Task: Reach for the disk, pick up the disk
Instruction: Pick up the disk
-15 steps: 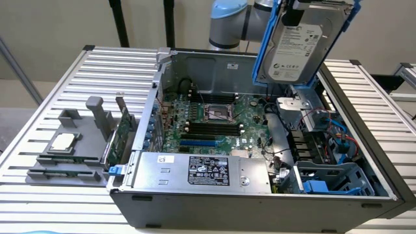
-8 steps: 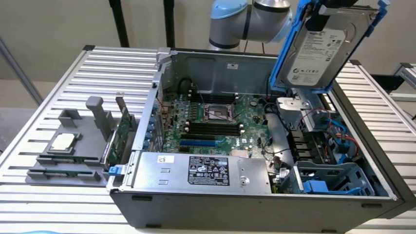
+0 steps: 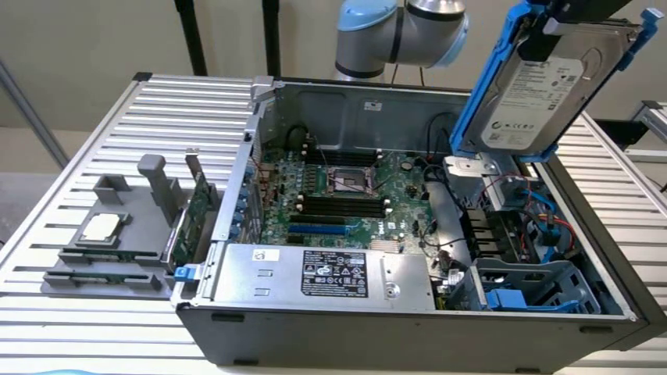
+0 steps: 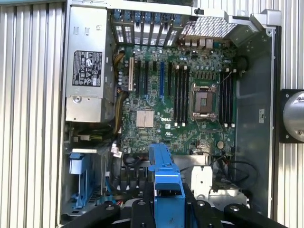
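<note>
Disk (image 3: 536,90) lifted clear of the open computer case (image 3: 417,320).
It was held tilted above the drive bay, blue rail (image 4: 165,178) clamped between the fingers (image 4: 197,209).

Looking down into open computer case (image 4: 254,118). Green motherboard (image 4: 175,99) in the middle, empty CPU socket (image 4: 203,102), dark memory slots (image 4: 180,95) beside it. Silver power supply (image 4: 85,71) with black label. Tool (image 4: 167,209) grips the disk (image 4: 164,173) by its blue rail, edge-on above the case
</note>
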Tool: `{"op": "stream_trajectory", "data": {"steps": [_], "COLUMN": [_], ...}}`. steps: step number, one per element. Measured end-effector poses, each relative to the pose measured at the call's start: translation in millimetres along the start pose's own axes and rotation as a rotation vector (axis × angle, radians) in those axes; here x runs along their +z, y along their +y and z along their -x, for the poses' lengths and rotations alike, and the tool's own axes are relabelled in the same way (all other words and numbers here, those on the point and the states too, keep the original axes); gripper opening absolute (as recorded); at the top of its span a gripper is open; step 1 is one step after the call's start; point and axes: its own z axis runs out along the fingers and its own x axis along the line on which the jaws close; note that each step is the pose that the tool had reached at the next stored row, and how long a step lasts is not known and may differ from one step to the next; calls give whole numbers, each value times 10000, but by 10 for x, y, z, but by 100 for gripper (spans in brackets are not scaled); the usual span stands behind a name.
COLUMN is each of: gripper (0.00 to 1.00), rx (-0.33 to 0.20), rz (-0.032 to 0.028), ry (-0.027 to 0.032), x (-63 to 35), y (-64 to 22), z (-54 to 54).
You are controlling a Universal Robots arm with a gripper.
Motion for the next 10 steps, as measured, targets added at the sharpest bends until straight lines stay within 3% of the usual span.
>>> {"op": "stream_trajectory", "data": {"steps": [10], "gripper": [33], "rx": [4], "rz": [43], "ry": [-2], "x": [-33], "y": [-129], "z": [-288]}}
